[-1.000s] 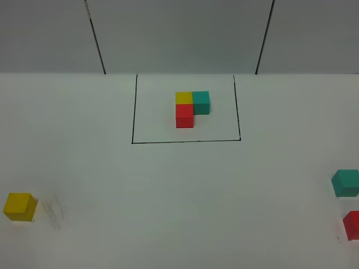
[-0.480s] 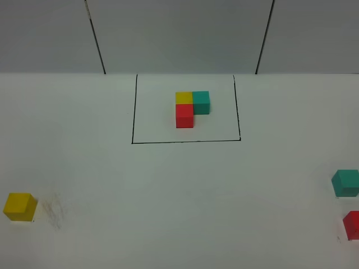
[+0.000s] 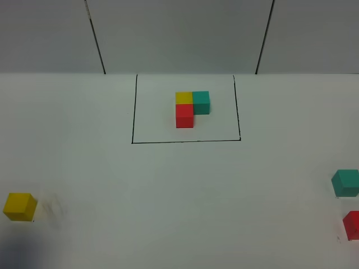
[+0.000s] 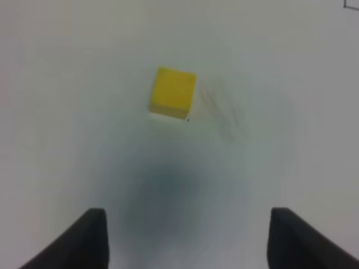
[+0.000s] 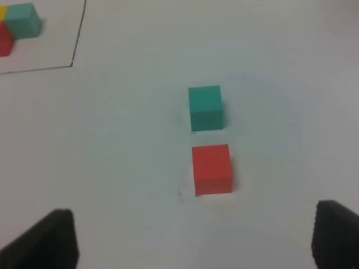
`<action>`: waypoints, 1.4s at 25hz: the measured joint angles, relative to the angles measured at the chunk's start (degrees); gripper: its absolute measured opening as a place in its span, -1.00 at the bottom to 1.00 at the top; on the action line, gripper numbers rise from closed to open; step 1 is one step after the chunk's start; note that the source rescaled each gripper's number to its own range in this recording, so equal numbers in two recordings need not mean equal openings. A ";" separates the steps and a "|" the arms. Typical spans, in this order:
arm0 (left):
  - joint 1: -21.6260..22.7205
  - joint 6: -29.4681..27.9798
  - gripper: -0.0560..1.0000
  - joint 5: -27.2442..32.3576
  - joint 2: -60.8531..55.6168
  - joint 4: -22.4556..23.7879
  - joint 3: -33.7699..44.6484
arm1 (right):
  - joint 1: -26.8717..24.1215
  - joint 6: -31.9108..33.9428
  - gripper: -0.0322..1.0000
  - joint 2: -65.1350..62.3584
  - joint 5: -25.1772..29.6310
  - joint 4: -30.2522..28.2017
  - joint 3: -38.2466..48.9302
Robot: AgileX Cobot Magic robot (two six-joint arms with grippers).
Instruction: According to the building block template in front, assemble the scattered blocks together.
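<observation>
Dark shadow [image 3: 17,253] slides in beside the yellow cube [image 3: 20,206]. Left gripper [image 4: 188,241], spread wide, has the cube lying ahead of its jaws; right gripper [image 5: 193,238] is equally wide.

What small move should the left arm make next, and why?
Probably advance the left gripper forward and down over the loose yellow cube. Its jaws stand open and empty, the cube lies free ahead of them, and it sits far from the teal cube and red cube.

a dark shadow [image 3: 19,259] has appeared just in front of the yellow block [image 3: 20,206].
</observation>
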 joint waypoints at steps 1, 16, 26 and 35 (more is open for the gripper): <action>0.00 0.27 -0.32 -0.29 2.92 0.00 -0.85 | 0.00 0.00 0.44 0.00 0.00 0.00 0.00; 0.00 5.09 -0.06 -2.54 30.88 1.39 -4.57 | 0.00 0.00 0.44 0.00 0.00 0.00 0.00; 0.00 3.24 0.39 -9.36 34.39 9.13 -4.57 | 0.00 0.00 0.44 0.00 0.00 0.00 0.00; 0.00 2.00 0.34 -15.22 38.26 7.52 -4.57 | 0.00 0.00 0.44 0.00 0.00 0.00 0.00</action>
